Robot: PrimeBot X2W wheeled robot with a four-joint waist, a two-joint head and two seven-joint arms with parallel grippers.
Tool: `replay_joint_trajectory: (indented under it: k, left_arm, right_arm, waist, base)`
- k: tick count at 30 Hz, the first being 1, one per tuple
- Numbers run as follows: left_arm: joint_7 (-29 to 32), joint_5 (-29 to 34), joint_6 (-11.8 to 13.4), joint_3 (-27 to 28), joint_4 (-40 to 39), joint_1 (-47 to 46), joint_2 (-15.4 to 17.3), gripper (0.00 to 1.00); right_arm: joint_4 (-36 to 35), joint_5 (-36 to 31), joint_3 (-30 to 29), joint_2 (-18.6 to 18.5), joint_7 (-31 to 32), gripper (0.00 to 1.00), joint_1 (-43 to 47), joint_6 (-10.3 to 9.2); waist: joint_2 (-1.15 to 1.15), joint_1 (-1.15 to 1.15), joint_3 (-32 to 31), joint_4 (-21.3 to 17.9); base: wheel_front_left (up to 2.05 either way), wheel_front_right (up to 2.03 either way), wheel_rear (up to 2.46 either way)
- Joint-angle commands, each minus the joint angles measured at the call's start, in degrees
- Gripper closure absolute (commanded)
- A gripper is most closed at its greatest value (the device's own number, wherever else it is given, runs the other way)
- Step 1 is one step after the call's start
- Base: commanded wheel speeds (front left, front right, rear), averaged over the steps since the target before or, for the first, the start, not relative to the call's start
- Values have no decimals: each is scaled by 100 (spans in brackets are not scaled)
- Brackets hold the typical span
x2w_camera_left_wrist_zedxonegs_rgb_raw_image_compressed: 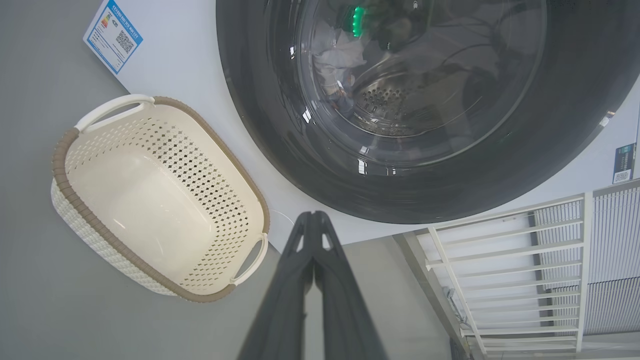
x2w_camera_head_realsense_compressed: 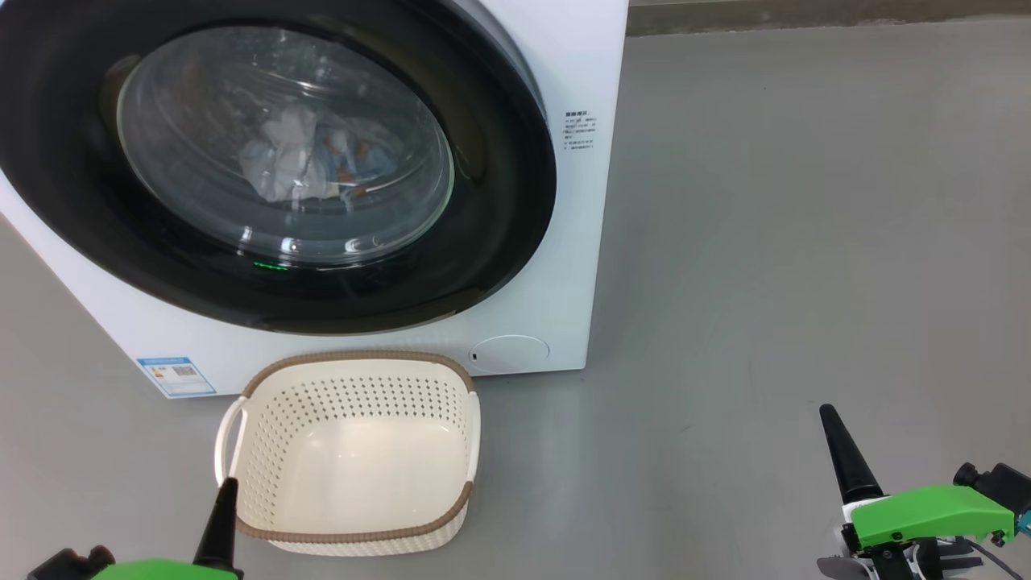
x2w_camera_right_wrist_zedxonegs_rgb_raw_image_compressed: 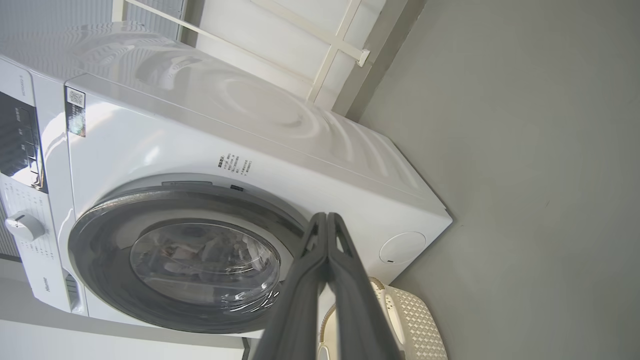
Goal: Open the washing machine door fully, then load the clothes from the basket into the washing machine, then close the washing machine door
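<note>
The white washing machine (x2w_camera_head_realsense_compressed: 576, 242) stands ahead on the left. Its door (x2w_camera_head_realsense_compressed: 499, 201), with a glossy black rim, lies flat against the front. Through the glass I see the clothes (x2w_camera_head_realsense_compressed: 306, 161) in the drum, white and blue pieces. The cream basket (x2w_camera_head_realsense_compressed: 354, 355) sits on the floor under the door with nothing in it. My left gripper (x2w_camera_head_realsense_compressed: 228, 483) is shut and empty by the basket's near left corner. My right gripper (x2w_camera_head_realsense_compressed: 828, 415) is shut and empty, far right of the basket. The left wrist view has the left gripper (x2w_camera_left_wrist_zedxonegs_rgb_raw_image_compressed: 312, 215) between the basket (x2w_camera_left_wrist_zedxonegs_rgb_raw_image_compressed: 62, 170) and the door (x2w_camera_left_wrist_zedxonegs_rgb_raw_image_compressed: 260, 125).
Bare grey floor (x2w_camera_head_realsense_compressed: 805, 242) spreads to the right of the machine. A blue label (x2w_camera_head_realsense_compressed: 175, 376) and a round white cap (x2w_camera_head_realsense_compressed: 509, 353) sit low on its front. A white railing (x2w_camera_left_wrist_zedxonegs_rgb_raw_image_compressed: 505, 270) stands beside the machine. The control knob (x2w_camera_right_wrist_zedxonegs_rgb_raw_image_compressed: 22, 226) is above the door.
</note>
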Motion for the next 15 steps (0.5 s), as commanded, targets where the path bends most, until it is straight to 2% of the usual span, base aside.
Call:
replay_joint_trajectory:
  k: [1, 15]
  left_arm:
    - [47, -121, -12, 182, -172, -246, 64, 100]
    - [284, -864, -13, 322, -240, -298, -9, 100]
  right_arm:
    - [-188, 125, 44, -6, 51, 100, -47, 11]
    - [-341, 809, -119, 86, 288, 100, -6, 10]
  waist:
    - [0, 0, -5, 0]
    - [0, 0, -61, 1]
  base:
    - [0, 0, 0]
    - [0, 0, 0]
